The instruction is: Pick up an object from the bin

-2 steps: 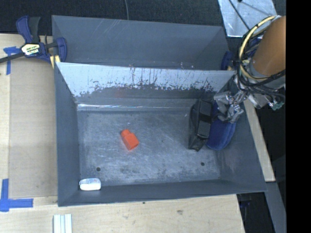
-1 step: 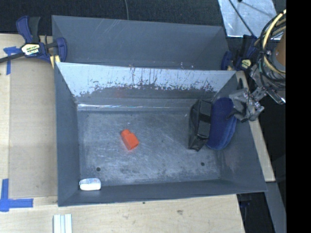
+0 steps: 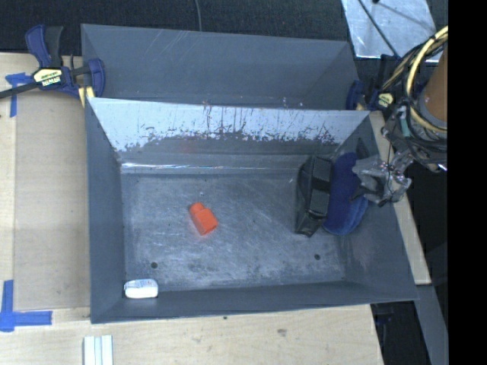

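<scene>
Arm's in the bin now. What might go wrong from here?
The gripper sits by the bin's right wall; a careless move might scrape it. The orange block lies apart from it, toward the bin's middle, but descending here would likely meet the blue and black objects. The white thing is tucked in the front-left corner, probably awkward to grasp.
</scene>
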You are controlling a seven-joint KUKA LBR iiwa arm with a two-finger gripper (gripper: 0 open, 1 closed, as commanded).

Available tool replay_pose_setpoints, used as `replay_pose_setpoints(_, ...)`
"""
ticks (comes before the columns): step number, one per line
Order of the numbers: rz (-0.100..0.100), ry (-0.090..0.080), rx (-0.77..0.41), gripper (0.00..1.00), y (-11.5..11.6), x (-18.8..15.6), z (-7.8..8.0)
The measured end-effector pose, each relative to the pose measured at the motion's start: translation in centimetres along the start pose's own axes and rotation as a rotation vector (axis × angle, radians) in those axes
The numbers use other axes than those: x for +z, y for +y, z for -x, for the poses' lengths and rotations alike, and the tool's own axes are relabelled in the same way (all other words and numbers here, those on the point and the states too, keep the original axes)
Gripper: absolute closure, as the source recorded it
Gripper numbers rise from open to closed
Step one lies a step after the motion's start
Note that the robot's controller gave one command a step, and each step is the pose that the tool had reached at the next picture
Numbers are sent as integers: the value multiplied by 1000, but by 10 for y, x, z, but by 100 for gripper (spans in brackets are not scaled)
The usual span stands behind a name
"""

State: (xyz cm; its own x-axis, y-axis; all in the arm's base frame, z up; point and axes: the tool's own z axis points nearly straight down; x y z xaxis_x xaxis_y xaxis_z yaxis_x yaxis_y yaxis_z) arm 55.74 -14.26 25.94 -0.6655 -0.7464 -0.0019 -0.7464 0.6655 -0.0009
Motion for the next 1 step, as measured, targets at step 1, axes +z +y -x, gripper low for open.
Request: replay_pose_setpoints(1, -4, -2, 5, 100, -17, -3, -2)
